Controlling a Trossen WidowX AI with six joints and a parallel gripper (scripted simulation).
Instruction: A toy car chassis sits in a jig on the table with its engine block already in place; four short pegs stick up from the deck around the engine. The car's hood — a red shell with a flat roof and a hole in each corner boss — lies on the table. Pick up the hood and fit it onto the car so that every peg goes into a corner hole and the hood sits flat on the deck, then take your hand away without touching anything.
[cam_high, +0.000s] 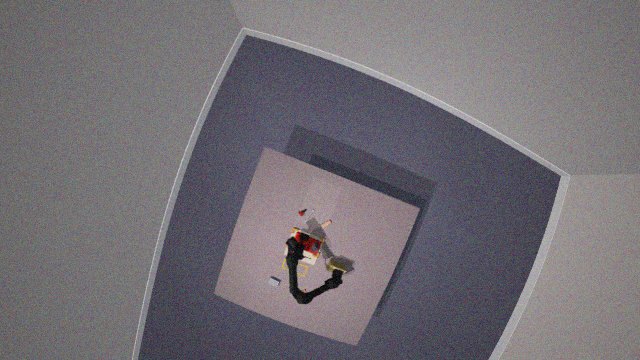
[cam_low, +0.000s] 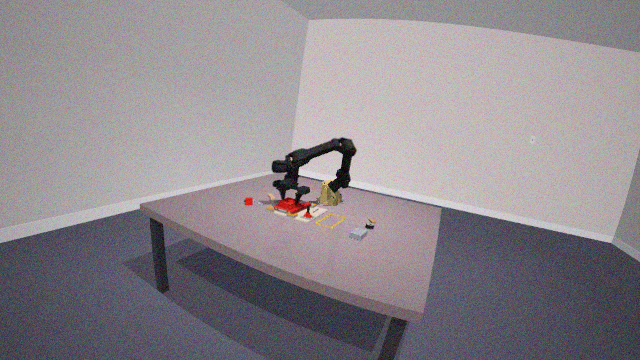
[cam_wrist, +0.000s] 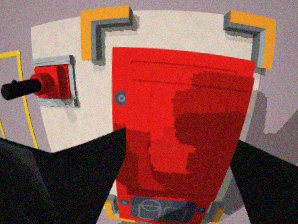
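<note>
One claw at one hood, within four brackets.
Top: one arm (cam_high: 293, 277) (cam_low: 320, 149) bends over one table (cam_high: 375, 225) (cam_low: 220, 225), its claw (cam_high: 301, 245) (cam_low: 291, 201) (cam_wrist: 178, 139) above one jig (cam_high: 308, 260) (cam_low: 320, 211) (cam_wrist: 95, 120); one grey block (cam_high: 274, 281) (cam_low: 358, 233) lies apart. Exterior: the one red hood (cam_high: 313, 244) (cam_low: 290, 205) (cam_wrist: 160, 110) is on the jig, under two fingers; one red block (cam_high: 302, 212) (cam_low: 248, 201) and one yellow outline (cam_high: 295, 274) (cam_low: 331, 227) (cam_wrist: 23, 75) lie apart. Wrist: one finger stands at each side of the hood; I cannot tell whether the claw grasps it or has released it. Four orange brackets (cam_wrist: 87, 40) stand around the hood, and one red knob (cam_wrist: 50, 82) (cam_low: 308, 215) beside it. Peg seating is hidden.
</note>
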